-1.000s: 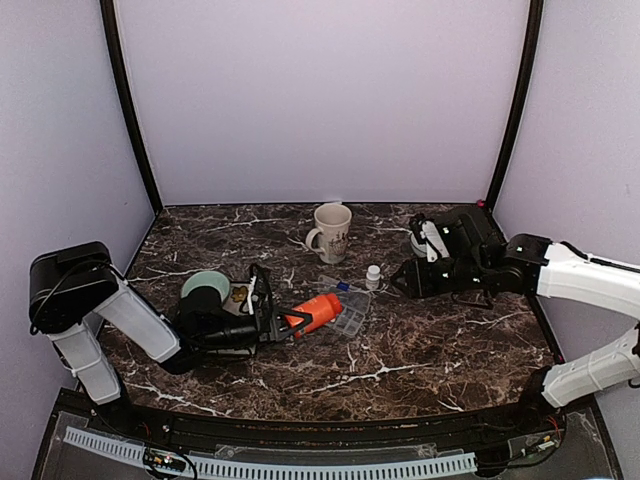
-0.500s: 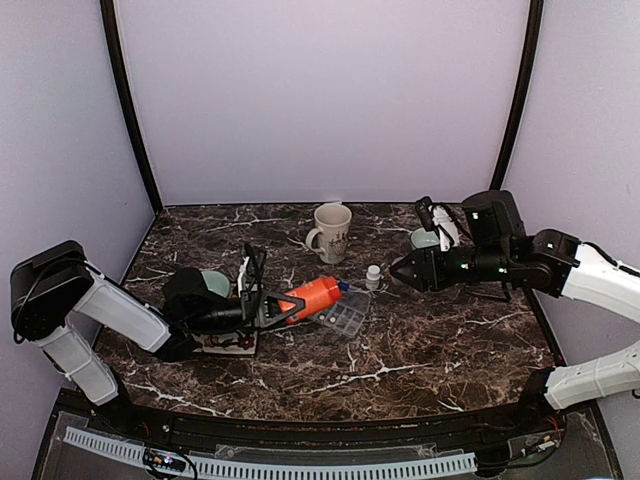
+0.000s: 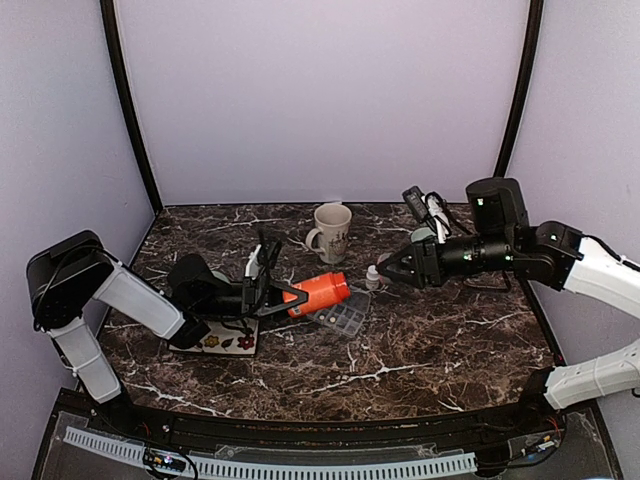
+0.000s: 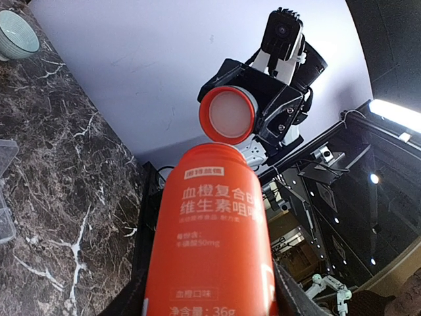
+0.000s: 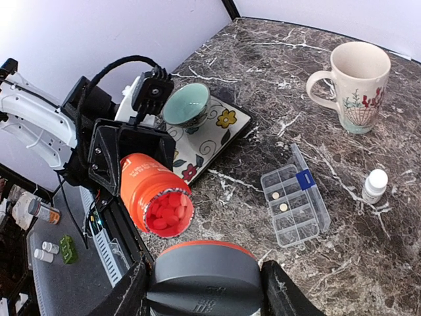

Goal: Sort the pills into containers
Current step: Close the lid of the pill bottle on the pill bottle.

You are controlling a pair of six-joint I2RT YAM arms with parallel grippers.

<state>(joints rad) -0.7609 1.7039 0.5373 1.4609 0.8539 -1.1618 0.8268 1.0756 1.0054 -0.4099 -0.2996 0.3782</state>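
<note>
Over the last second the left claw (image 3: 283, 298), clamped around the body of the orange plastic bottle (image 3: 322, 291), has raised it. The bottle now lies nearly level above the dark marble bench (image 3: 430, 350), with its open mouth facing the right arm. The right claw (image 3: 383, 270) has edged leftward and grips the orange-rimmed round cap (image 4: 227, 114), clear of the bottle. The red pills (image 5: 166, 209) sit heaped just inside the mouth. The clear flat plastic organiser box (image 3: 343, 318) lies open on the bench just below the mouth, with two pale pellets (image 5: 283, 207) in separate compartments. The bottle appears ready to be capped. A slight downward tip could still release pills, while too much would probably flood several compartments.
</note>
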